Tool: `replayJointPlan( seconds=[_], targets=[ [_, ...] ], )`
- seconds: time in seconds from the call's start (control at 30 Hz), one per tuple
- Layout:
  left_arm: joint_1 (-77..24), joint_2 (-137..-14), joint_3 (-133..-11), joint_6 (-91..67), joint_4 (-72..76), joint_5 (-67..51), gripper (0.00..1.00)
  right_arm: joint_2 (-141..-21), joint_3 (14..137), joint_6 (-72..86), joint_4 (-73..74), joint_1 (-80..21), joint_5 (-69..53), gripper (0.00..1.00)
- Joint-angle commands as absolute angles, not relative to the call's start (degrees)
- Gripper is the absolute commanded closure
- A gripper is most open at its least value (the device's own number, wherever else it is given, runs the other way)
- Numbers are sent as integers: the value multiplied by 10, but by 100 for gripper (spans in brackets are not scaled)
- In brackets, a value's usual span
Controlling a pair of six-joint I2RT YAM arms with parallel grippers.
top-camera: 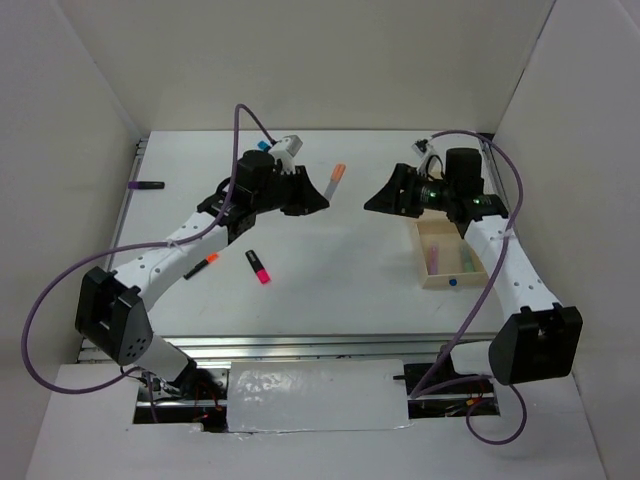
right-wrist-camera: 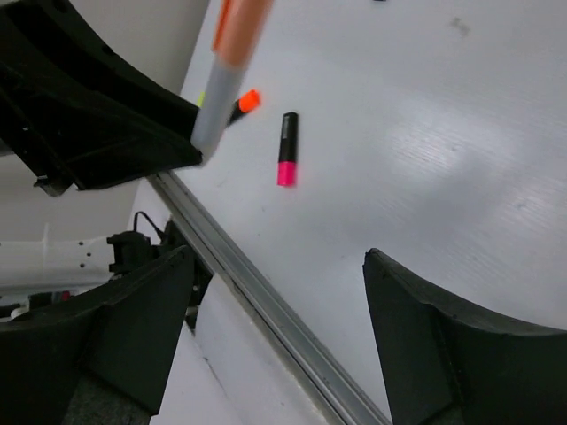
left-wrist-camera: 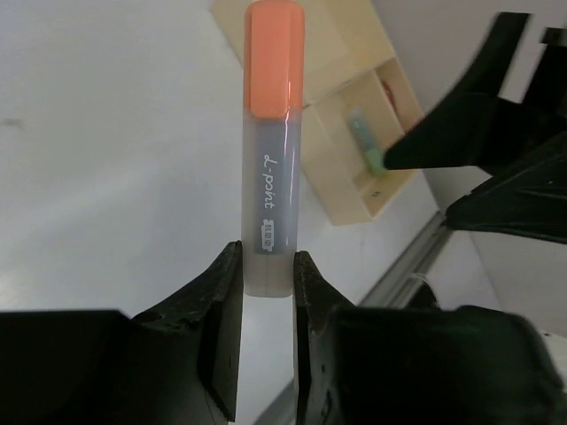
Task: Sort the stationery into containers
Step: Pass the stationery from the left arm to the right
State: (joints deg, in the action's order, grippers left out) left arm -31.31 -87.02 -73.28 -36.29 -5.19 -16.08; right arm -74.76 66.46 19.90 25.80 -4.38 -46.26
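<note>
The left pincer (left-wrist-camera: 267, 266) is being pressed shut on a pale highlighter (left-wrist-camera: 273, 159) with an orange cap. The bottom end of the highlighter is being squeezed between the two black fingers (left-wrist-camera: 221, 310). The orange cap is being pointed away from the pincer, toward the right arm (top-camera: 505, 265). The highlighter is being held up in the air, off the counter (top-camera: 340, 290).

In the top view, the left arm (top-camera: 170, 255) is being stretched from its base at the near left corner, up and across to the middle of the counter. It is being bent at the elbow, and the wrist is being turned to the right.

The right pincer (right-wrist-camera: 276, 257) is being held wide apart, with nothing between its fingers. It is being faced toward the left pincer, with a gap between the two. The right arm is being reached up from its base at the near right, over the wooden tray (top-camera: 432, 280), with the wrist turned to the left.

The tray is being rested on the right side of the counter, partly under the right arm. A pink thing (top-camera: 436, 256) and a green-ended marker (left-wrist-camera: 365, 142) are being held inside it. A small blue dot (top-camera: 452, 283) is being shown on its near rim.

A black marker with a pink end (top-camera: 258, 265) is being left flat on the counter near the left arm. A black marker with an orange end (top-camera: 200, 267) is being partly hidden just beside that arm. A dark marker (top-camera: 150, 186) is being left at the far left edge.
</note>
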Motion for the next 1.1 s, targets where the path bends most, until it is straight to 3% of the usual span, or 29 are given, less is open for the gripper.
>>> replayJointPlan(
  seconds=[0.0,0.3,0.5,0.6,0.7,0.73,0.83,0.87,0.97,1.07],
  targets=[
    [-330,-861,-723,-412,-39,-214,100,-724,672,254,173,-76,-464,15],
    [-348,-849,-729,-423,-17,-240,100,-778,710,305,140,-117,-462,12],
    [-353,-849,-730,-423,-5,-258,100,-826,732,335,127,-127,-461,16],
    [-359,-851,-729,-415,-6,-266,100,-852,749,332,132,-131,-468,27],
    [-369,-848,-734,-386,-5,-277,97,-855,751,321,126,-128,-480,62],
    [-372,-848,-736,-373,-10,-273,92,-852,747,317,120,-127,-480,76],
    [-377,-839,-740,-323,-50,-265,69,-829,723,311,112,-112,-488,93],
    [-373,-830,-739,-308,-74,-268,46,-811,710,305,115,-104,-489,97],
    [-340,-810,-756,-236,-161,-250,1,-767,714,209,201,-66,-469,100],
    [-282,-775,-745,-189,-194,-217,1,-705,713,59,317,-26,-396,100]
  ],
)
